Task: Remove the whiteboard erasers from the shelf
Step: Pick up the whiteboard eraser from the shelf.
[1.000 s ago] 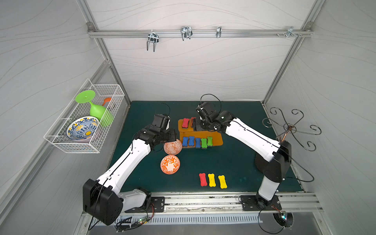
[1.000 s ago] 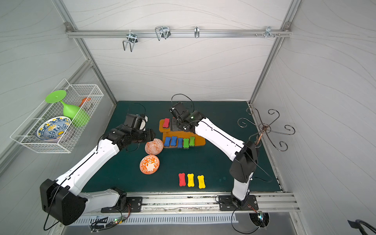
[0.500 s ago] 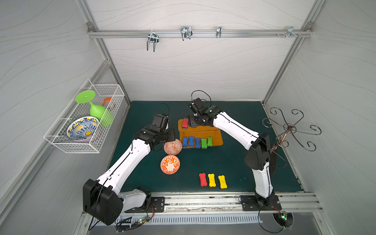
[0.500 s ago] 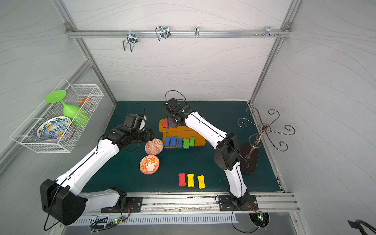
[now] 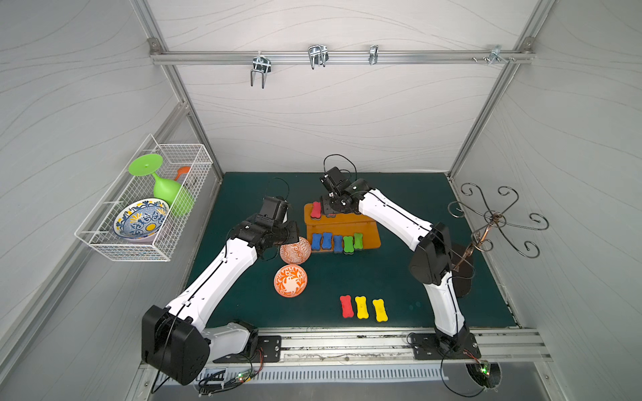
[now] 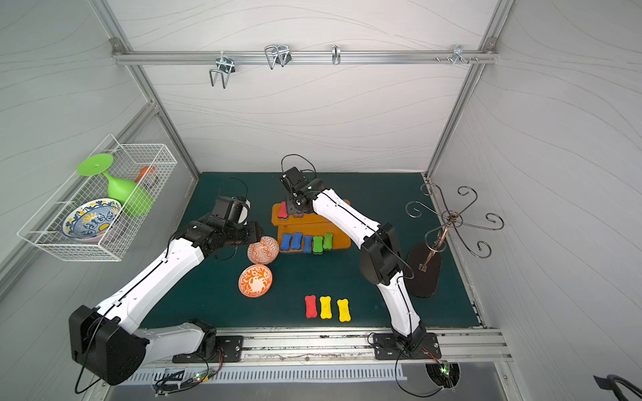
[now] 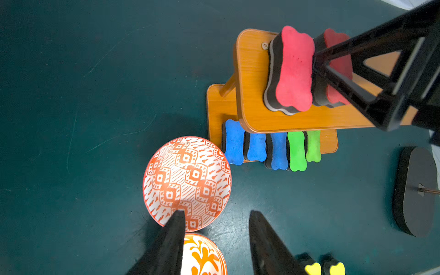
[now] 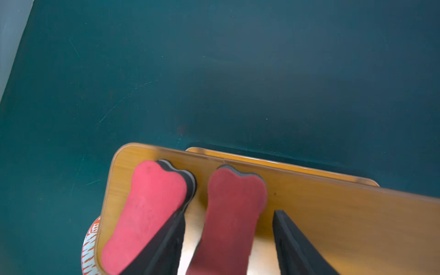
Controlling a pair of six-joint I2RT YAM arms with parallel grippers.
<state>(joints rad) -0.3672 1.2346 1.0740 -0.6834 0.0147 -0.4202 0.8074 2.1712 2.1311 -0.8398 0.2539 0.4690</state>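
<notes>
The right wrist view's edge cuts off the 2 red erasers [image 8: 152, 204] and the right fingers [image 8: 166, 247] partway.

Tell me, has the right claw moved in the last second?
Yes. Against the shelf, the right gripper has shifted along its upper board toward the red erasers.

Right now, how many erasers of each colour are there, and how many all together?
Red erasers: 3, two on the shelf top board, one on the mat
Yellow erasers: 2, on the mat
Blue erasers: 3, on the shelf's bottom board
Green erasers: 2, on the bottom board
Total: 10
</notes>
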